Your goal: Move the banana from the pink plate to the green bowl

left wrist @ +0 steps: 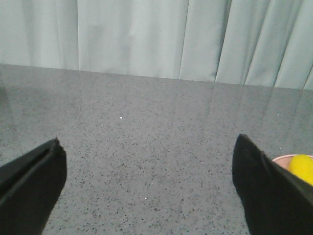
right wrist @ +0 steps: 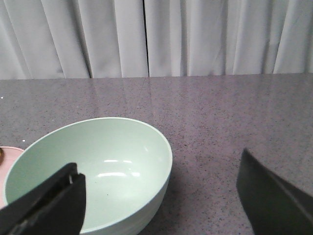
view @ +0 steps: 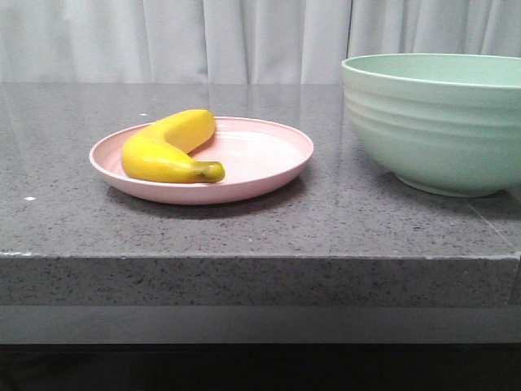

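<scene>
The banana (view: 172, 149) lies inside the pink plate (view: 269, 159), on the left half of it, with its dark stem tip toward the front and its curved back toward the left rim. The plate stands on the grey speckled table (view: 260, 224), in the left part of the front view. The green bowl (view: 431, 122) stands to the right of the plate, apart from it and not touching, and it is much taller than the plate. From the right wrist view the inside of the bowl looks bare, with only light reflections on its bottom. No arm shows in the front view. In the left wrist view the left pincer (left wrist: 149, 183) is spread wide above bare table and pinches nothing; a small piece of the plate and banana shows beside one finger (left wrist: 266, 188). In the right wrist view the right pincer (right wrist: 159, 200) is also spread wide and holds nothing, and the bowl sits near one finger (right wrist: 51, 205), perhaps slightly under it. A pale curtain (view: 244, 41) hangs behind the table.
</scene>
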Controlling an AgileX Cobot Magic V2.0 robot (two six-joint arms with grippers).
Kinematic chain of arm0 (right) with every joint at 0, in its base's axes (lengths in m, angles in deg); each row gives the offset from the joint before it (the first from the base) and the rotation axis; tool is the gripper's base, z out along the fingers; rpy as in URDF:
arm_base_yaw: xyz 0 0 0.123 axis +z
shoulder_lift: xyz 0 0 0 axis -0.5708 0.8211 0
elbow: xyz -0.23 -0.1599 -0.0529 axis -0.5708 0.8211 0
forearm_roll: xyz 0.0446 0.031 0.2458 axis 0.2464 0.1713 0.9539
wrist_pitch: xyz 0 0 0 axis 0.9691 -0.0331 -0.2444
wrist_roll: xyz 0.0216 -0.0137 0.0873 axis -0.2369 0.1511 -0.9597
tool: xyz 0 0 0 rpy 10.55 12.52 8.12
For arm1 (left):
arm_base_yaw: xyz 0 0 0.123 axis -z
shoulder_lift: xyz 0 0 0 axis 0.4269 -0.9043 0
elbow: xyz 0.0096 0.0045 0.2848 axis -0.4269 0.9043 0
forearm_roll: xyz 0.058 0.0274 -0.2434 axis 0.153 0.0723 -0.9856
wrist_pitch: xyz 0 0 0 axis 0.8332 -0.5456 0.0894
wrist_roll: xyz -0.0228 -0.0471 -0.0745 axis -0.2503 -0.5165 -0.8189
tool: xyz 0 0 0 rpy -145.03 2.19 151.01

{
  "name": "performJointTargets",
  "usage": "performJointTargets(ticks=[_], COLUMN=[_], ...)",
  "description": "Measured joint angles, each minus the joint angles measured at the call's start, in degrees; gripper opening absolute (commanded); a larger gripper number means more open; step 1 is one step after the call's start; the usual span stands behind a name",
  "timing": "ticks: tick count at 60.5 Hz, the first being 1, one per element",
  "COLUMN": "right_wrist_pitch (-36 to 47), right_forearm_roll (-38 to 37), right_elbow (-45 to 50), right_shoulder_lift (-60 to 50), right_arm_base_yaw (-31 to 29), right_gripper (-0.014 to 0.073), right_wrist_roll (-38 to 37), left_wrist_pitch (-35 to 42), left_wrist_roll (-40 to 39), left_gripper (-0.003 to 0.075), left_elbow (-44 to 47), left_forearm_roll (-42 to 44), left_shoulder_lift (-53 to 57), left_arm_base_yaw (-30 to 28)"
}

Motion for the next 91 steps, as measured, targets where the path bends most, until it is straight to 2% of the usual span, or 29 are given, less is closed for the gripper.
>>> performJointTargets(ticks=[7, 21, 30, 42, 60, 72, 91], right_wrist_pitch=[-0.1, -0.2, -0.2, -0.2, -0.2, -0.2, -0.2], right_forearm_roll=[0.0, 0.2, 0.2, 0.2, 0.2, 0.2, 0.2], right_elbow=[0.0, 0.0, 0.0, 0.0, 0.0, 0.0, 0.0], right_shoulder_lift=[0.0, 0.0, 0.0, 0.0, 0.0, 0.0, 0.0], right_arm_base_yaw=[0.0, 0.0, 0.0, 0.0, 0.0, 0.0, 0.0], right_gripper=[0.0644, 0.0644, 0.0644, 0.0644, 0.0644, 0.0644, 0.0644], right_wrist_roll=[0.0, 0.0, 0.0, 0.0, 0.0, 0.0, 0.0], left_wrist_pitch=[-7.3, -25.1, -31.9, -34.2, -36.6, -36.7, -36.3], left_wrist_roll=[2.2, 3.9, 4.0, 2.9, 1.5, 1.4, 1.4], left_gripper=[0.0679, 0.0678, 0.0678, 0.0678, 0.0606, 0.0597, 0.0597], left_elbow=[-6.3, -25.8, -35.0, -43.2, -50.5, -52.7, -53.2], left_forearm_roll=[0.0, -0.5, -1.7, -3.0, -5.0, -5.9, -6.0], left_shoulder_lift=[-5.2, -25.3, -37.6, -50.6, -65.1, -70.7, -73.9], left_arm_base_yaw=[3.2, 15.4, 22.4, 28.2, 28.9, 28.9, 28.9])
